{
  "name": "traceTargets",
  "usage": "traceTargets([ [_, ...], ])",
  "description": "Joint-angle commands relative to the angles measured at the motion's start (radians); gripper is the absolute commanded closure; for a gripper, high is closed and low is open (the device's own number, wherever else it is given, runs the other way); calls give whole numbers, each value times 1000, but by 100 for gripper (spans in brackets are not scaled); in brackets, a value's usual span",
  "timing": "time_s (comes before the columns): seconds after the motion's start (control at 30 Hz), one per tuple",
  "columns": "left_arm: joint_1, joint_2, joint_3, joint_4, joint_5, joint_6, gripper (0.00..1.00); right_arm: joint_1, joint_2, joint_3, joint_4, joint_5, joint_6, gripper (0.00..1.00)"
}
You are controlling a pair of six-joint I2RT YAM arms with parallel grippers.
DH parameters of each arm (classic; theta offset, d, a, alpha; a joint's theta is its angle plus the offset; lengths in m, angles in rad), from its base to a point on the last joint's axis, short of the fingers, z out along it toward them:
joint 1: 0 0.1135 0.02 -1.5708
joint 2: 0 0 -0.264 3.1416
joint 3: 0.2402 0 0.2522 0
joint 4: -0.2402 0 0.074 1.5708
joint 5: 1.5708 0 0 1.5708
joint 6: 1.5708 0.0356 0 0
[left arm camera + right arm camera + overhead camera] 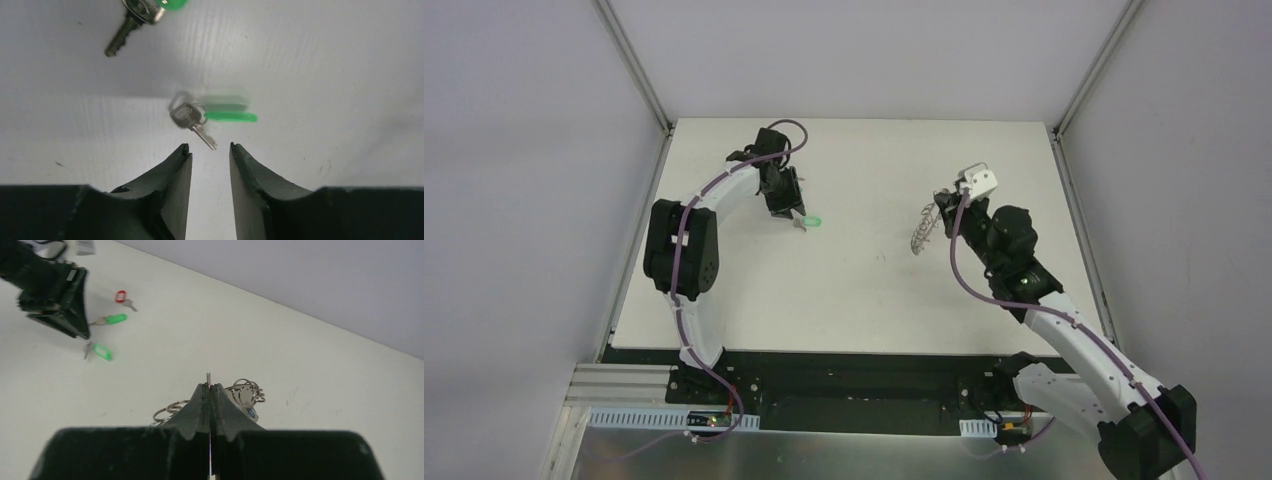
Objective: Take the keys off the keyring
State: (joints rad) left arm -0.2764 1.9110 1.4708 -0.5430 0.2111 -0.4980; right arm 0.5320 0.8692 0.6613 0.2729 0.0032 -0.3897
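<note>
My right gripper (209,386) is shut on the thin edge of the grey keyring (208,377), whose wire loops (247,392) stick out on both sides, with a blue tag (251,413) behind the right finger. From above, the keyring (921,232) hangs just left of that gripper (942,212). My left gripper (209,147) is open and empty just above a blurred silver key with a green tag (192,117) that is falling to the table. A second green-tagged key (142,12) lies beyond it. From above, the left gripper (786,208) is beside a green tag (815,221).
The right wrist view shows the left gripper (55,295) at far left with loose keys round it: a red-tagged one (121,296) and two green-tagged ones (112,319) (101,351). The white table (864,290) is edged by metal rails (1079,215) and grey walls.
</note>
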Motion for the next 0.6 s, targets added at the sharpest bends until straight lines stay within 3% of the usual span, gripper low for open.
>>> traceTargets([
  [0.0, 26, -8, 26, 89, -123, -36, 58, -124, 118, 130, 8, 92, 77, 100],
  [0.03, 31, -14, 23, 88, -125, -40, 38, -158, 150, 157, -7, 93, 88, 100],
  [0.2, 34, -121, -55, 109, -167, -55, 33, -349, 327, 294, -9, 90, 179, 100],
  [0.4, 34, -331, -178, 171, -185, -29, 29, -492, 501, 425, -17, 102, 242, 100],
  [0.43, 34, -370, -204, 190, -172, -34, 24, -510, 525, 438, -10, 111, 248, 100],
  [0.47, 34, -411, -229, 216, -151, -37, 5, -523, 551, 459, -7, 120, 249, 100],
  [0.57, 34, -506, -283, 280, -97, -21, 1, -569, 658, 548, 2, 159, 266, 99],
])
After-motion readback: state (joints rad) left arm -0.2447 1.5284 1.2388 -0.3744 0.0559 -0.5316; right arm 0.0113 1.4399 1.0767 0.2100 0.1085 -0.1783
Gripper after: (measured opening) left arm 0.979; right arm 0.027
